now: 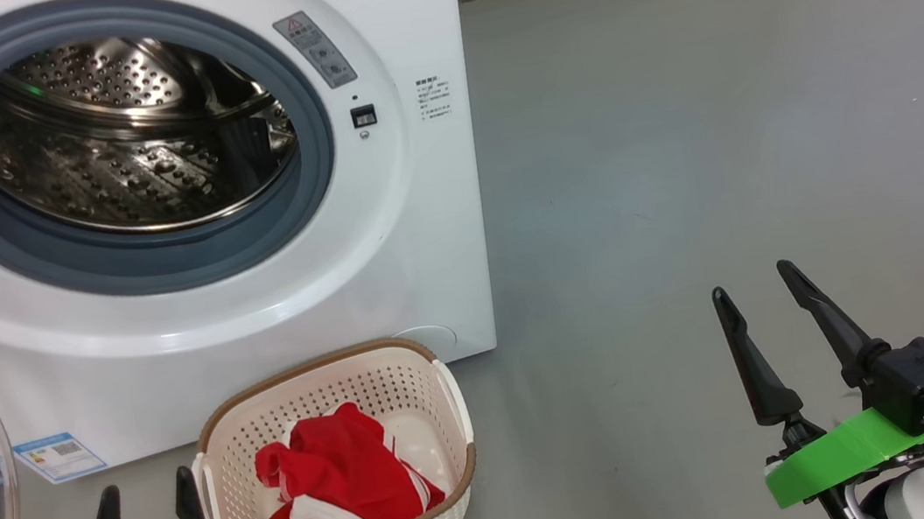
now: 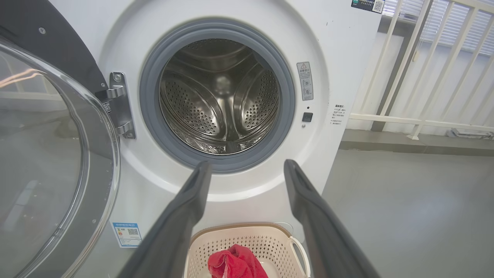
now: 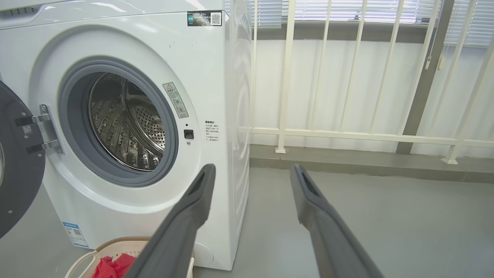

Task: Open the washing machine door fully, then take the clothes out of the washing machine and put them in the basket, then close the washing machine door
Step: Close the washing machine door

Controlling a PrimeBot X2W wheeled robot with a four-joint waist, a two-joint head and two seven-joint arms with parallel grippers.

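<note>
Nearest, my left jaws stand released, holding nothing, just left of the basket [image 1: 320,362]; my right jaws, likewise spread and holding nothing, hang over the grey floor [image 1: 676,136], well apart from the machine. The washing machine [image 1: 407,240] stands with its steel drum [image 1: 120,134] exposed. The washing machine door [image 2: 50,154] is swung wide on its hinge [image 2: 119,104]. The basket sits on the floor just before the machine, the clothes [image 1: 339,477] heaped inside it, red and white.
</note>
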